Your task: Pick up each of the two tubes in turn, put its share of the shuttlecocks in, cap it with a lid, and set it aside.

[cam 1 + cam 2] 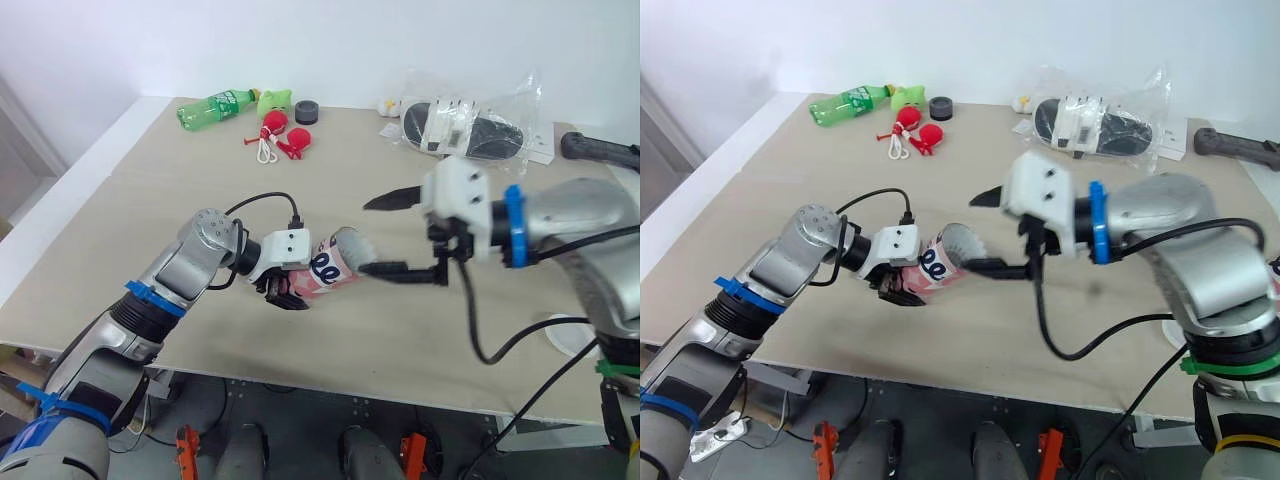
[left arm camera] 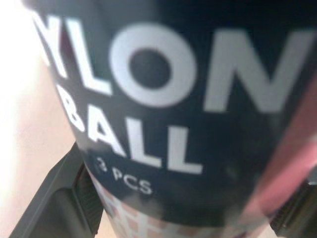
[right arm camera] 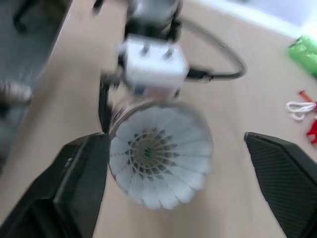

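Left gripper [image 1: 285,292] clamps the shuttlecock tube [image 1: 325,268], its mouth between the right gripper's [image 1: 368,236] spread, empty fingers. A shuttlecock [image 3: 158,156] sits in that mouth. It looks featherlight, with a crushable skirt, so nudge the rim gently.

My gripper [image 3: 173,140] is spread wide. One black finger [image 3: 74,188] is just beside the skirt of a white feathered shuttlecock [image 3: 158,153], the other well clear of it. The shuttlecock sits skirt-out in the mouth of the tube [image 3: 118,116], which the left gripper [image 3: 143,101] holds over the beige tabletop [image 3: 233,89]. A green bottle [image 3: 304,49] and a red toy [image 3: 313,130] lie further off.
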Controlling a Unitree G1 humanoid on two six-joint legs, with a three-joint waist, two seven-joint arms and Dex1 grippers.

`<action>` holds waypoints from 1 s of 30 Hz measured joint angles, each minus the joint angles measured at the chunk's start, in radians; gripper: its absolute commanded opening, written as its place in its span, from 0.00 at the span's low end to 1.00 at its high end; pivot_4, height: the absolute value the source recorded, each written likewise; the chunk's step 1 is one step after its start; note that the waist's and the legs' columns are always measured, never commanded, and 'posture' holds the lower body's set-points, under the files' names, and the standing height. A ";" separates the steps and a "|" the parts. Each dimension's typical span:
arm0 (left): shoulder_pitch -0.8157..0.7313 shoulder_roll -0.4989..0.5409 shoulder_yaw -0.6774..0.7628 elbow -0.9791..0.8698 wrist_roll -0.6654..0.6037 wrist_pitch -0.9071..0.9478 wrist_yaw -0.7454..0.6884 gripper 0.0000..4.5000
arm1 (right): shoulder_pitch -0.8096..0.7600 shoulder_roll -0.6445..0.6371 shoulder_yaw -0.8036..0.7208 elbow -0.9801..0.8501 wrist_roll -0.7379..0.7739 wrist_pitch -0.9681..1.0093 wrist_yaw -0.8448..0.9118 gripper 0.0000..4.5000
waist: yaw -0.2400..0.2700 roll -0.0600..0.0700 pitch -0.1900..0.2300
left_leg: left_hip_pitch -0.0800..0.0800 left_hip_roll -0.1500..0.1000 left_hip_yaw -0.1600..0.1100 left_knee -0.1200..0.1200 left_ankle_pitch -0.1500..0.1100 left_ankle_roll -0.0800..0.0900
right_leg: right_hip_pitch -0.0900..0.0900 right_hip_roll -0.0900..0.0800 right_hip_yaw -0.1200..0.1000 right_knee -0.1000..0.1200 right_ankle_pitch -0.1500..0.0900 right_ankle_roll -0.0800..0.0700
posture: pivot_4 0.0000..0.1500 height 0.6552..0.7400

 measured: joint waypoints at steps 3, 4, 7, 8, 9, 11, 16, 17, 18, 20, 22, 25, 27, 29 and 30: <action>0.007 -0.004 0.003 -0.002 -0.001 0.000 0.009 0.81 | 0.046 -0.035 -0.136 0.134 -0.048 -0.001 -0.102 0.99 | 0.004 -0.001 -0.001 | 0.000 0.000 0.000 0.001 0.000 0.000 | 0.000 0.000 0.000 0.000 0.000 0.001 | 1.00 1.00; 0.008 -0.004 0.004 -0.002 0.000 0.000 0.010 0.81 | 0.075 -0.036 -0.182 0.198 -0.075 -0.009 -0.148 0.99 | 0.004 -0.001 -0.001 | 0.000 0.000 0.000 0.001 0.000 0.000 | 0.000 0.000 0.000 0.000 0.000 0.001 | 1.00 1.00; 0.011 -0.001 0.007 -0.003 0.000 0.000 0.010 0.81 | 0.157 -0.036 -0.225 0.359 -0.155 -0.023 -0.257 0.99 | 0.001 0.001 -0.001 | 0.001 0.000 0.001 0.000 0.000 0.000 | 0.000 0.000 0.001 0.000 0.000 0.000 | 1.00 1.00; 0.011 0.000 0.007 -0.003 0.000 0.000 0.010 0.81 | 0.166 -0.031 -0.225 0.390 -0.168 -0.023 -0.281 0.99 | -0.001 0.002 -0.001 | 0.001 0.000 0.001 0.000 0.000 0.000 | 0.000 0.000 0.001 0.001 0.000 0.000 | 1.00 1.00; 0.011 0.000 0.007 -0.002 0.000 0.000 0.010 0.81 | 0.178 -0.026 -0.227 0.429 -0.185 -0.025 -0.313 0.99 | -0.001 0.004 -0.002 | 0.001 -0.001 0.001 0.000 0.000 0.000 | 0.000 0.000 0.001 0.001 0.000 0.000 | 1.00 1.00; 0.011 -0.002 0.007 -0.002 0.001 0.000 0.010 0.81 | 0.198 -0.003 -0.231 0.510 -0.219 -0.040 -0.374 0.99 | -0.001 0.004 -0.002 | 0.001 -0.001 0.001 0.000 0.000 0.000 | 0.000 0.000 0.001 0.001 0.000 0.001 | 1.00 1.00; 0.011 -0.003 0.007 -0.001 0.001 0.000 0.011 0.81 | 0.206 0.079 -0.226 0.705 -0.264 -0.083 -0.472 0.99 | -0.002 0.004 -0.002 | 0.001 -0.002 0.001 0.001 0.000 0.000 | 0.001 -0.001 0.001 0.001 0.000 0.001 | 1.00 1.00; 0.011 -0.003 0.007 -0.002 0.000 0.000 0.010 0.81 | 0.207 0.092 -0.219 0.733 -0.272 -0.091 -0.478 0.99 | -0.003 0.004 -0.001 | 0.001 -0.003 0.001 0.001 0.000 0.000 | 0.001 -0.001 0.002 0.001 0.000 0.001 | 1.00 1.00; 0.011 -0.002 0.007 -0.002 0.000 0.001 0.008 0.81 | 0.207 0.108 -0.215 0.759 -0.275 -0.105 -0.482 0.99 | -0.004 0.005 -0.002 | 0.001 -0.003 0.001 0.001 0.000 0.000 | 0.001 -0.001 0.002 0.001 0.000 0.001 | 1.00 1.00; 0.011 -0.001 0.007 -0.002 0.000 0.001 0.006 0.81 | 0.203 0.130 -0.206 0.788 -0.283 -0.125 -0.493 0.99 | -0.005 0.005 -0.002 | 0.001 -0.003 0.000 0.001 0.000 0.000 | 0.001 -0.001 0.002 0.001 0.000 0.001 | 1.00 1.00; 0.011 0.001 0.007 -0.003 0.001 0.002 0.006 0.81 | 0.188 0.158 -0.205 0.816 -0.289 -0.141 -0.502 0.99 | -0.006 0.005 -0.002 | 0.001 -0.003 0.000 0.001 0.000 0.000 | 0.001 -0.001 0.002 0.001 0.000 0.001 | 1.00 1.00; 0.011 0.004 0.007 -0.004 0.001 0.010 0.008 0.81 | 0.154 0.212 -0.195 0.866 -0.291 -0.185 -0.519 0.99 | -0.011 0.005 -0.002 | 0.002 -0.003 0.000 0.001 0.000 0.000 | 0.002 -0.001 0.002 0.001 0.000 0.002 | 1.00 1.00; 0.012 0.004 0.007 -0.007 0.000 0.014 0.009 0.81 | 0.128 0.231 -0.176 0.900 -0.298 -0.209 -0.520 0.99 | -0.012 0.005 -0.001 | 0.002 -0.003 0.000 0.001 0.000 0.000 | 0.002 -0.001 0.002 0.001 0.000 0.002 | 1.00 1.00; 0.012 0.004 0.007 -0.009 0.000 0.016 0.010 0.81 | 0.096 0.243 -0.167 0.945 -0.312 -0.239 -0.521 0.99 | -0.011 0.005 -0.001 | 0.002 -0.003 0.000 0.001 0.000 0.000 | 0.002 -0.001 0.002 0.001 0.000 0.002 | 1.00 1.00; 0.012 0.004 0.007 -0.009 0.000 0.017 0.010 0.81 | 0.073 0.247 -0.161 0.975 -0.319 -0.259 -0.522 0.99 | -0.011 0.005 -0.002 | 0.002 -0.003 0.000 0.001 0.000 0.000 | 0.002 -0.002 0.002 0.001 0.000 0.001 | 1.00 1.00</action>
